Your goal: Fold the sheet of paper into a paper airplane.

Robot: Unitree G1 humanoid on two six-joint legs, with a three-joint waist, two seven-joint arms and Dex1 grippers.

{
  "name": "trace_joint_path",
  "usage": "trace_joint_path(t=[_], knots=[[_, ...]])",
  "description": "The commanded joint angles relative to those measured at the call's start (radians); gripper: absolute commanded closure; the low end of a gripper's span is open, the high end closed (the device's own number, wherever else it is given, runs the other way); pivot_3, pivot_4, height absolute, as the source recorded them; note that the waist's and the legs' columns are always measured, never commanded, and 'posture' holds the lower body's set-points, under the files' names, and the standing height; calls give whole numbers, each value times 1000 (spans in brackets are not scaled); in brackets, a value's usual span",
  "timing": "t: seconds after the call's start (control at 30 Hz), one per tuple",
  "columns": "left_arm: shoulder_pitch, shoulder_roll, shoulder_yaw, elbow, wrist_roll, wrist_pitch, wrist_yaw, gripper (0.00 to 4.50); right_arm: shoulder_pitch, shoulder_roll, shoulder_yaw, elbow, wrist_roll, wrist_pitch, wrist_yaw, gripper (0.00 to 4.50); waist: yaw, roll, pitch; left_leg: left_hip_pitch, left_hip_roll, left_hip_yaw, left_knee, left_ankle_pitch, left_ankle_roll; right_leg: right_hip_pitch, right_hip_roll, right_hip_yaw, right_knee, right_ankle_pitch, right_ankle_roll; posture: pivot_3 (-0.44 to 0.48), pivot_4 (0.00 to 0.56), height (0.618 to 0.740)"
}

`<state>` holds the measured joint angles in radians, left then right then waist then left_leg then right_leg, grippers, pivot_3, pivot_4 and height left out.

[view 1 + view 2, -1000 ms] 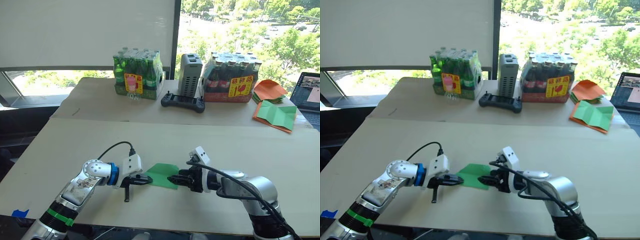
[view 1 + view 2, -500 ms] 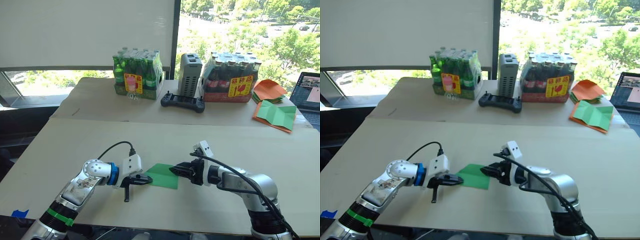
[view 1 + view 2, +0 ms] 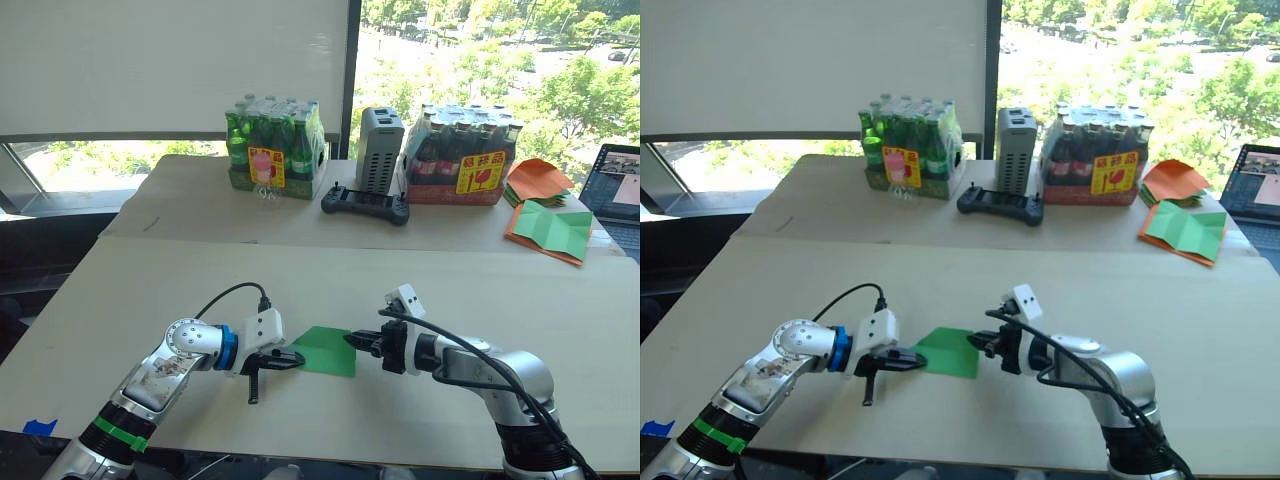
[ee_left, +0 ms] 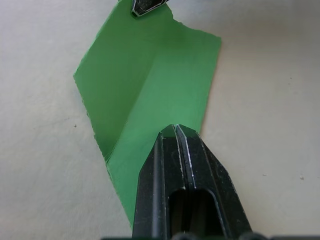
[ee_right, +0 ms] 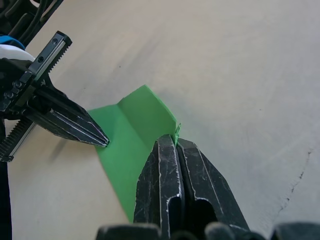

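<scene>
The thin bright green sheet of paper (image 3: 326, 351), already folded into a smaller creased shape, lies flat on the pale tabletop (image 3: 420, 290) near the front edge, between the two arms. The left gripper (image 3: 293, 359) has its black fingers pressed together with no gap and rests its tip on the sheet's left edge, pinning it down; the right gripper (image 3: 356, 341) also has its fingers drawn tight together, and its wrist view shows them meeting right at the sheet's right corner, with a sliver of green at the tip, so it appears to be pinching that corner, though how much paper is caught cannot be told. A raised crease runs across the sheet from one gripper toward the other. The step in hand looks like the next fold along that crease. To do it well, the left tip should keep firm downward pressure so the sheet cannot slide, while the right gripper lifts its corner only slightly, carries it over the crease line, and lays it down edge on edge before pressing flat. Pulling too hard risks tearing the thin corner or dragging the paper out from under the left tip.
</scene>
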<state>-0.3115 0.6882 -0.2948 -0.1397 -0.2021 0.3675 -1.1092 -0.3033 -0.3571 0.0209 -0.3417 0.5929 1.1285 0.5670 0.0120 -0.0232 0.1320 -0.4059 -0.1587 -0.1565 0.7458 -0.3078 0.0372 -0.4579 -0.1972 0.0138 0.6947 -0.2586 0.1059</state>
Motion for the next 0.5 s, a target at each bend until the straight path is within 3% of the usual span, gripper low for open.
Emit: trace_joint_path(t=[0.03,0.3,0.5], knots=[[20,16,-23,31,39,17,4,4500,21,-46,44,-75,-22,-133,65,4485,0,0,0,0,0,0,0,0,0,0,0,0,0,0,0,0,150,675],[21,22,-21,32,38,18,-1,4500,126,-210,267,-93,-313,-656,219,4485,0,0,0,1,0,1,-1,0,0,0,0,0,-1,0,1,0,150,675],[22,28,-17,30,37,18,-3,4500,148,-240,331,-27,-458,-891,244,4485,-1,0,0,1,0,1,-1,0,0,0,0,0,-1,0,1,0,150,675]])
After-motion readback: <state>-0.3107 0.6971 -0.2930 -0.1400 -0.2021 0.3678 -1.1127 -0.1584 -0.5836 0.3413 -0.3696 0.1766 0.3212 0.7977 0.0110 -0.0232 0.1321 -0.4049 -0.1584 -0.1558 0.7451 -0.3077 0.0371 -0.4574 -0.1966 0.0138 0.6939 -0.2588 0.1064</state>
